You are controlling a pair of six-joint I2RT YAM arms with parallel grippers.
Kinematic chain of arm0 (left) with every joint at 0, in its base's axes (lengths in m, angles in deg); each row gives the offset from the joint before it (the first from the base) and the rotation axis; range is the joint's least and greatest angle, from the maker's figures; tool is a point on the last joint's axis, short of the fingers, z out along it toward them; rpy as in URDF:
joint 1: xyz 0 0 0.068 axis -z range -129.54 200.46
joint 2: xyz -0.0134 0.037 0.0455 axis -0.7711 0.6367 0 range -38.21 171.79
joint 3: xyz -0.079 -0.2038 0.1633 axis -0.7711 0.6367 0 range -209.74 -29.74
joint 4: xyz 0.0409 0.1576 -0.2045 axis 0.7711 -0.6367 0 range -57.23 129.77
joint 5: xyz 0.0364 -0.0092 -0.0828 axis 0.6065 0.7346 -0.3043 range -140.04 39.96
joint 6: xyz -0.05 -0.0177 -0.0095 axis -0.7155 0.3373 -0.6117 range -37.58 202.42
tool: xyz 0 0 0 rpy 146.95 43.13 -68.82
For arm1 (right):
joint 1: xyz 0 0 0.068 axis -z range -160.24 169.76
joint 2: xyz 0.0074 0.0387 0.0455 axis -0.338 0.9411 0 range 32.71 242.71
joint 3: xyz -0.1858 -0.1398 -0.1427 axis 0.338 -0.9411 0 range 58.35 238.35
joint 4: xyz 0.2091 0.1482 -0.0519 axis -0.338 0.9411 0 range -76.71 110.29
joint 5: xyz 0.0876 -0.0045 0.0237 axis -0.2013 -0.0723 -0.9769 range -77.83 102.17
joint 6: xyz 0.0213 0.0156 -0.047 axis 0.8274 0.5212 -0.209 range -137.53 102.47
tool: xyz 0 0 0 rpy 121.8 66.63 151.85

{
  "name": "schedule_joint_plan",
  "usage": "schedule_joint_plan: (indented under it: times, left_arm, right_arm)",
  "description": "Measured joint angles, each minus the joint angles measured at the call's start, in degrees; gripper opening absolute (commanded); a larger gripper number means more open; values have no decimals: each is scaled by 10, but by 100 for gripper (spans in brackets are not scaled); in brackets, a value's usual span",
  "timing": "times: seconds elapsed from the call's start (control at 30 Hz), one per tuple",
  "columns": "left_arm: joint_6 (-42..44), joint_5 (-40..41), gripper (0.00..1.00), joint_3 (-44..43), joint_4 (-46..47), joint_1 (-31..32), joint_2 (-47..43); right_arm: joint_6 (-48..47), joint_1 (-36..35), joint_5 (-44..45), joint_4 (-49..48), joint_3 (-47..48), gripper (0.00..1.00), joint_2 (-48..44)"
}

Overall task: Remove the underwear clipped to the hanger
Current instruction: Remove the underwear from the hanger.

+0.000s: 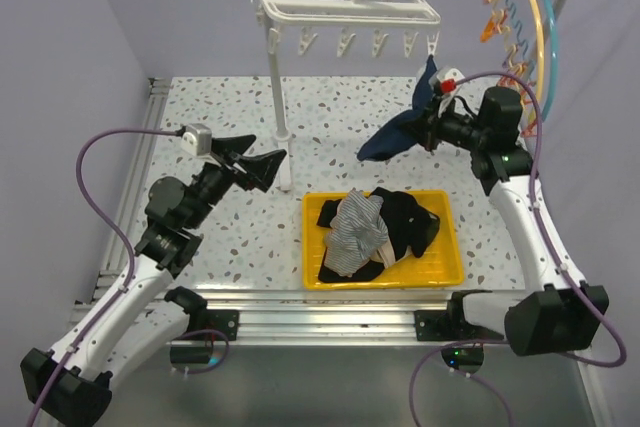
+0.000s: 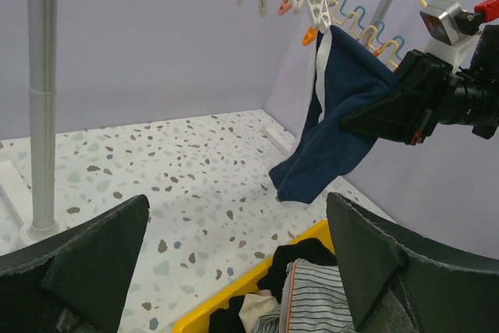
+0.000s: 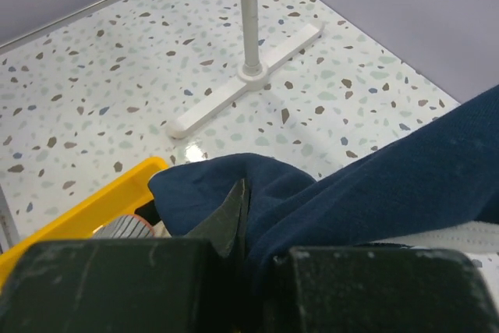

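Observation:
A navy blue underwear (image 1: 398,133) hangs by its top corner from the end clip (image 2: 316,7) of the white clip hanger (image 1: 345,7). My right gripper (image 1: 428,129) is shut on the cloth partway down, so the lower part is pulled out sideways. In the right wrist view, navy underwear (image 3: 390,185) folds over and between the closed fingers of the right gripper (image 3: 248,220). My left gripper (image 1: 262,165) hovers open and empty left of the yellow tray (image 1: 455,247). In the tray lie a grey striped underwear (image 1: 358,227) and a black underwear (image 1: 405,217).
The hanger's white stand pole (image 1: 278,107) rises just behind the left gripper, its foot (image 3: 242,87) on the speckled table. Coloured hangers (image 1: 515,17) hang at the back right. A metal rail (image 1: 330,307) runs along the near edge. Purple walls close off the left and back.

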Motion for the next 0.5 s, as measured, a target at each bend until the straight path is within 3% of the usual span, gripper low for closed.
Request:
schedule_joint_plan:
  times: [0.3, 0.5]
  left_arm:
    - [4, -29, 100, -7, 19, 0, 10]
    - [7, -39, 100, -14, 19, 0, 15]
  right_arm:
    - [-9, 15, 31, 58, -30, 0, -118]
    - [4, 62, 52, 63, -26, 0, -145]
